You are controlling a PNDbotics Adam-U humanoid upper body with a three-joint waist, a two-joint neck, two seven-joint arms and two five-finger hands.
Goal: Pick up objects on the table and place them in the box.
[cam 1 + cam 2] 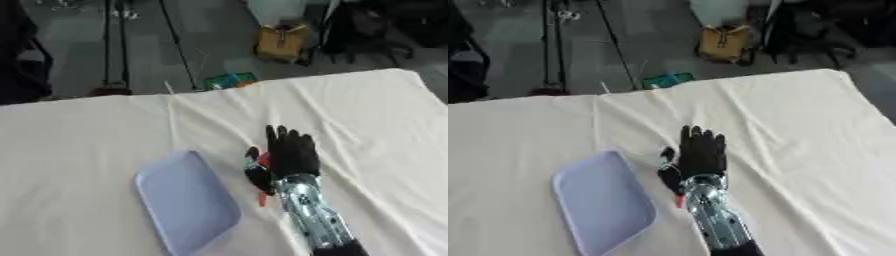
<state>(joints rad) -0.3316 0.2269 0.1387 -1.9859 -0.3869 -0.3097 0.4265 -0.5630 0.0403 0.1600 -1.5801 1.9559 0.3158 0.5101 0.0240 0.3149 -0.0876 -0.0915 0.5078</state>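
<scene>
White cloth covers the surface (87,140), and on it you have one pale blue rectangular plastic tray (188,202) near the front edge, its long axis running front to back, slightly askew. Just right of it, your one visible black right hand (289,155) lies with fingers straight, pointing to the far edge, over a small red object (262,197); whether it grips it, you cannot tell.
</scene>
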